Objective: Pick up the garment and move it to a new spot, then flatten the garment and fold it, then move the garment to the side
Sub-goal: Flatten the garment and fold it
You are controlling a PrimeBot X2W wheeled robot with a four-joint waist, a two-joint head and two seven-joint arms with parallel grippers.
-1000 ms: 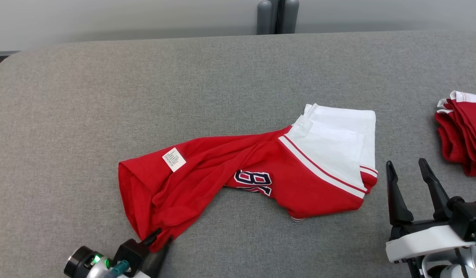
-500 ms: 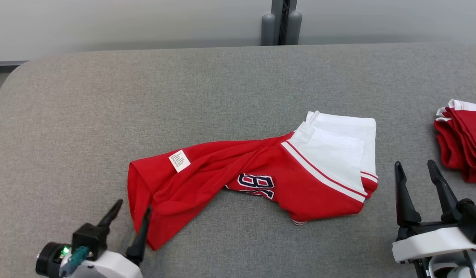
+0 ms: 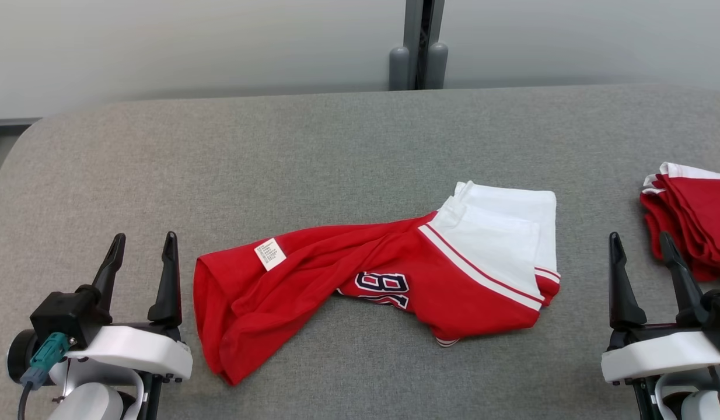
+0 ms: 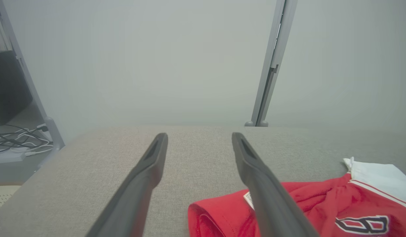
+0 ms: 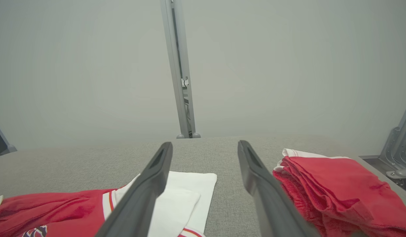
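Two pairs on show, both let go and gripping nothing; left fingers (image 3: 168,279) splayed wide at the lower left of the head view, tips pointing away up the grey surface (image 3: 336,146), only bare fabric covering between them; same story down the left wrist view, wide apart and empty; right fingers (image 3: 621,289) just as wide at the lower right, again empty, again held up clear of any cloth.

Between the two pairs, the garment (image 3: 348,274), lying on the surface, red, twisted and rumpled rather than flat; rolled red end just beside the left fingers, close but not touching; small white label (image 3: 270,254) face up near that end; dark-outlined number print (image 3: 383,287) in the middle, half tucked under a fold; out at the other end a white panel (image 3: 500,233) edged with red and white stripes, doubled over on itself, near the right fingers but apart from them.

Further out to the right, a pile of red clothing (image 3: 692,216) with white trim, cut off by the edge of the head view, just beyond the right fingers; at the far edge of the surface a grey post (image 3: 418,46) with two rounded feet against a pale wall; off to the left in the left wrist view, loose cables (image 4: 12,141) down on the floor.
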